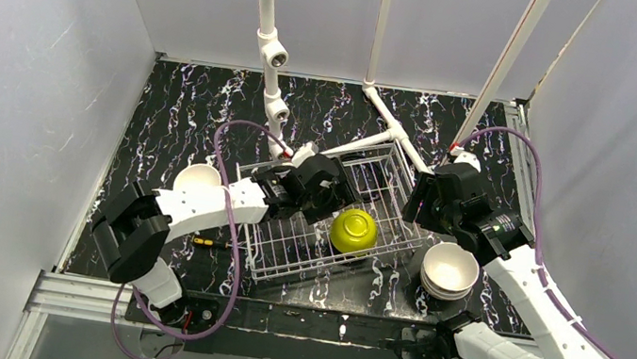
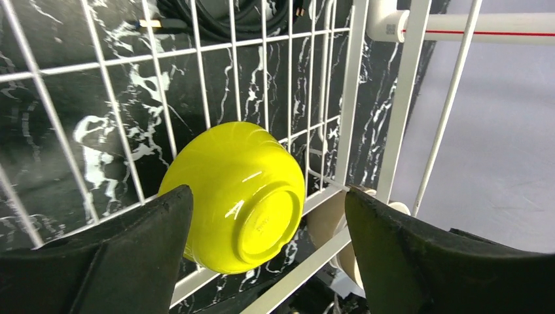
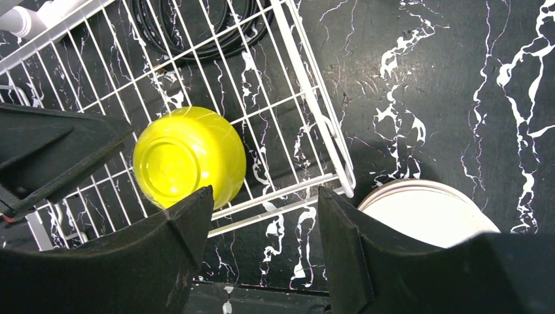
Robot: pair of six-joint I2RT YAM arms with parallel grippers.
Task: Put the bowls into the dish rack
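Note:
The white wire dish rack [image 1: 285, 249] sits mid-table. A yellow-green bowl [image 1: 353, 230] lies tilted in its right part, base facing up and outward. My left gripper [image 1: 333, 205] hovers open just left of the bowl. In the left wrist view its jaws [image 2: 268, 191] stand wide on either side of the bowl [image 2: 232, 196] without gripping it. My right gripper [image 1: 413, 205] is open and empty over the rack's right rim [image 3: 314, 111], between the yellow-green bowl [image 3: 190, 157] and a stack of tan and white bowls [image 1: 450, 271] outside the rack. A white bowl [image 1: 198, 179] sits left of the rack.
A white pipe frame [image 1: 269, 39] rises behind the rack, with one pipe lying against its far corner. Black cables [image 3: 196, 33] lie under the rack. A small black-and-yellow tool [image 1: 205, 242] lies near the front left. Grey walls close in both sides.

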